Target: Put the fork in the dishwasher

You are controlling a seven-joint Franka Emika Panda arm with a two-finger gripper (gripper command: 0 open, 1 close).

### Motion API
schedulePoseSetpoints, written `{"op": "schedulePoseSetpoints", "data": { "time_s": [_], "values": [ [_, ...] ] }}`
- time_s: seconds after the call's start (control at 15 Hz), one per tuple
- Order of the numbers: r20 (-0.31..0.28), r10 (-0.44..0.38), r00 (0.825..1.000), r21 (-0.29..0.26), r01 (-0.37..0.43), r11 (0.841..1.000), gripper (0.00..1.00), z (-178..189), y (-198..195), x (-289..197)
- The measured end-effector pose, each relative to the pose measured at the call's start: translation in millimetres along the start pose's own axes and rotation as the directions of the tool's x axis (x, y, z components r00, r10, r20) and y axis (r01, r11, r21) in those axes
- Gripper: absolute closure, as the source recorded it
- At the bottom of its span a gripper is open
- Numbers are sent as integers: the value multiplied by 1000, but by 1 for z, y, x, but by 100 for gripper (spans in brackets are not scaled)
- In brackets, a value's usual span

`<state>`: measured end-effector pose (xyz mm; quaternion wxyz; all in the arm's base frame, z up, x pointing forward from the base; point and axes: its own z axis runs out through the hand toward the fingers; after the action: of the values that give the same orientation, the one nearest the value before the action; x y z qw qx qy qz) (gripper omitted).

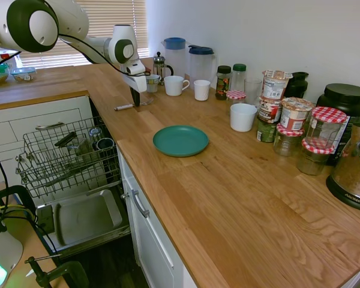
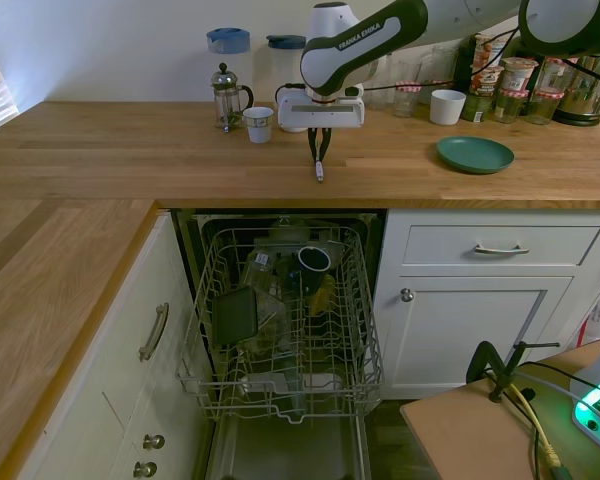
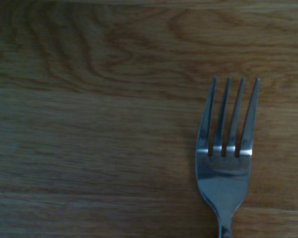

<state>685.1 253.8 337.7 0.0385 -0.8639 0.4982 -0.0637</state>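
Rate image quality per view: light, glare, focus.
First exterior view: sharp, blinds glare behind the arm; fork small. Second exterior view: even light, dishwasher rack clear, window corner bright. Wrist view: dim, bluish, yet fork tines sharp with a highlight band.

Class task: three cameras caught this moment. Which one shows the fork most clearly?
The wrist view: the fork is large at the lower right of its frame, four tines sharp against the wooden counter. In the first exterior view it is only a thin sliver beside the gripper; in the second, a short silvery stick under the gripper.
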Motion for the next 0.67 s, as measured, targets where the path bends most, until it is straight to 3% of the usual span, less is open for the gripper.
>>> {"op": "schedulePoseSetpoints", "data": {
  "time_s": [0.33,0.67],
  "values": [
    [-11,21,1000,10,-21,1000,100,-8,4,16],
    [-8,26,1000,32,-25,999,100,-57,26,12]
  ]
}}
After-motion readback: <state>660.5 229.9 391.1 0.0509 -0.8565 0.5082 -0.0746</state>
